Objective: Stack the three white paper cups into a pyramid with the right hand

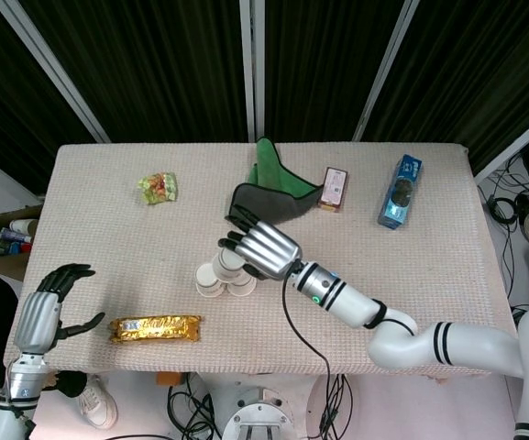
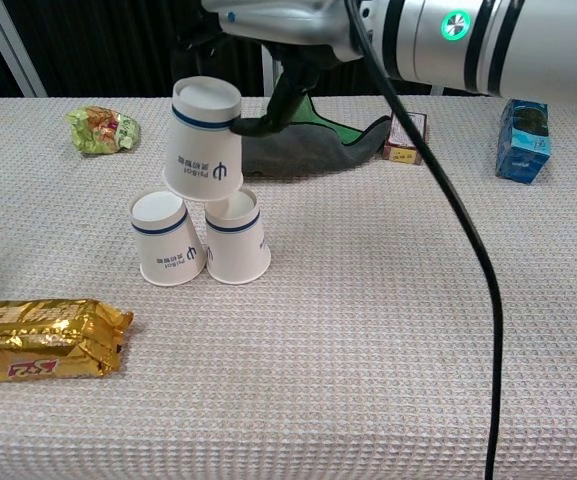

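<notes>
Two white paper cups stand upside down side by side on the table, the left cup (image 2: 168, 240) (image 1: 209, 280) touching the right cup (image 2: 236, 237) (image 1: 242, 287). A third white cup (image 2: 203, 140) (image 1: 227, 264), also upside down and slightly tilted, is held by my right hand (image 2: 288, 25) (image 1: 262, 247) directly over the gap between them. Its rim is level with their tops; whether it rests on them I cannot tell. My left hand (image 1: 49, 307) hangs open by the table's front left corner, holding nothing.
A gold snack bar (image 2: 38, 340) (image 1: 154, 327) lies front left. Further back lie a green snack bag (image 2: 103, 130), a grey and green cloth (image 2: 298, 140) right behind the cups, a small brown box (image 2: 405, 135) and a blue carton (image 2: 521, 140).
</notes>
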`<action>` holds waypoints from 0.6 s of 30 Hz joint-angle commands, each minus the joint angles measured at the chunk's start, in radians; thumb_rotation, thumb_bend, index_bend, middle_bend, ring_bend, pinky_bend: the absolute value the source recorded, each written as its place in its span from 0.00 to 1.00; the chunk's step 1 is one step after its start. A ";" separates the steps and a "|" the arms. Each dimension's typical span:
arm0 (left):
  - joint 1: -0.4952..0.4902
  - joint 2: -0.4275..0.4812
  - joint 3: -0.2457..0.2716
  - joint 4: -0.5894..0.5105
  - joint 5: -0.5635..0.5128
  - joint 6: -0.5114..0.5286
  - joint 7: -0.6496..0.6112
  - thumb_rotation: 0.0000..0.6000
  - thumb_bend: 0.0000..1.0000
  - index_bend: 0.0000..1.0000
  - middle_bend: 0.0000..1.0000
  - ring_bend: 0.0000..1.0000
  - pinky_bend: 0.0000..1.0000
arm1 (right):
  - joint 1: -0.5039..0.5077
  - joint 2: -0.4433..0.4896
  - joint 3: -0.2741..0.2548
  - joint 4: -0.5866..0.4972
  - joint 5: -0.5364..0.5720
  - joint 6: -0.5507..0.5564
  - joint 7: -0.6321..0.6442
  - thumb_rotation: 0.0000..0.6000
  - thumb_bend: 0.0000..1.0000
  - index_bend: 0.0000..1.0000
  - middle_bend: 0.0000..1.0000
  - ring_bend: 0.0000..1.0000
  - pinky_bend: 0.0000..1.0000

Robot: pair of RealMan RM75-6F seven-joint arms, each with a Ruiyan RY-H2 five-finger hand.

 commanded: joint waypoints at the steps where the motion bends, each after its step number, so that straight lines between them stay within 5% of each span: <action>1: 0.002 -0.003 0.001 0.005 -0.001 0.001 -0.005 1.00 0.15 0.27 0.23 0.17 0.21 | 0.017 -0.015 -0.001 0.007 0.023 -0.012 -0.022 1.00 0.35 0.40 0.40 0.09 0.07; 18: 0.008 -0.011 -0.001 0.019 -0.001 0.007 -0.016 1.00 0.15 0.27 0.23 0.17 0.21 | 0.096 -0.036 -0.014 0.001 0.146 -0.024 -0.134 1.00 0.35 0.40 0.39 0.09 0.07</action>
